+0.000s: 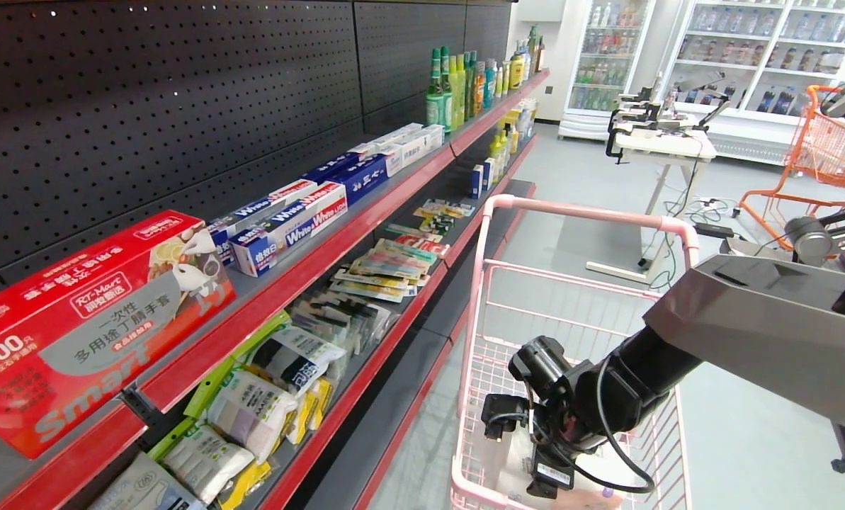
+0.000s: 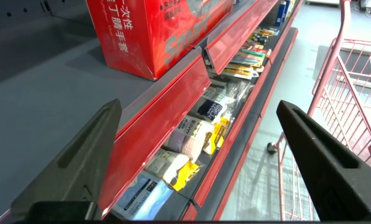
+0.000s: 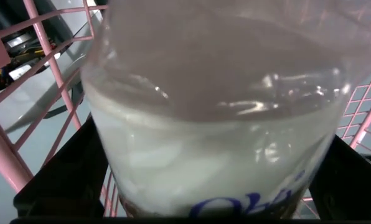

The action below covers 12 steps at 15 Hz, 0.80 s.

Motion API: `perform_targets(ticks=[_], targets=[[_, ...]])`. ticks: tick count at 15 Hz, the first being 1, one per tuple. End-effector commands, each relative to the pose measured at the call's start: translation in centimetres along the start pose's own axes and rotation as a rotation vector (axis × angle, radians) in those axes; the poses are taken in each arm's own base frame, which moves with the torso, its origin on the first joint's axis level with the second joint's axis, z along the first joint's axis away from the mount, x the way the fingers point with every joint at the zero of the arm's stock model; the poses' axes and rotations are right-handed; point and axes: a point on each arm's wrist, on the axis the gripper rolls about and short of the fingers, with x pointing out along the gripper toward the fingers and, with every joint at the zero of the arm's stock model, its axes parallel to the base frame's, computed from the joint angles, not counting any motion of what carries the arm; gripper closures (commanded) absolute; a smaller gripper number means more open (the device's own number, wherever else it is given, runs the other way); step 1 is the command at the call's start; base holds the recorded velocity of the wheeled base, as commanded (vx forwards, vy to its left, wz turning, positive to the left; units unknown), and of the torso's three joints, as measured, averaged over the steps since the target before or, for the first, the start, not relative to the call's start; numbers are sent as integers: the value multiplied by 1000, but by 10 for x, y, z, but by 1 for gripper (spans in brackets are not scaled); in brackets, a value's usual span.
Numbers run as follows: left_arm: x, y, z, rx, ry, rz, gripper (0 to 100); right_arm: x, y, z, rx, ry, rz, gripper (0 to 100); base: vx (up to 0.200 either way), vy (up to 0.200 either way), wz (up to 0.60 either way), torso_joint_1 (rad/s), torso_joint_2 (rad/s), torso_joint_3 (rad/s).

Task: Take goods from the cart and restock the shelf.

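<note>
Red box point(image 1: 89, 319) stands on the top shelf point(image 1: 287, 290) at the head view's near left; the right gripper point(image 1: 535, 464) is down inside the pink cart point(image 1: 585, 211). From the left wrist, the left gripper point(image 2: 198, 109) hangs wide open above that shelf. From the right wrist, the right gripper is open around a milky bottle point(image 3: 216, 143) in the cart.

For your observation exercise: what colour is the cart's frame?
The cart is pink; the head view shows it best.
</note>
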Motion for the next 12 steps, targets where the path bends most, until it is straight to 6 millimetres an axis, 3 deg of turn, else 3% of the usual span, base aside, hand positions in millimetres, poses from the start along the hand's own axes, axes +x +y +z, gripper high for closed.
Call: perform_targets(ticks=[1, 5, 12], targets=[[0, 0, 0, -1, -1, 0, 0, -7, -4, 1, 1, 6, 3, 0, 0, 0, 0, 0, 0, 0], [0, 0, 0, -1, -1, 0, 0, -13, -11, 5, 10, 12, 6, 0, 0, 0, 0, 0, 0, 0], [0, 0, 0, -1, -1, 1, 0, -8, -6, 4, 16, 23, 23, 0, 0, 0, 0, 0, 0, 0]])
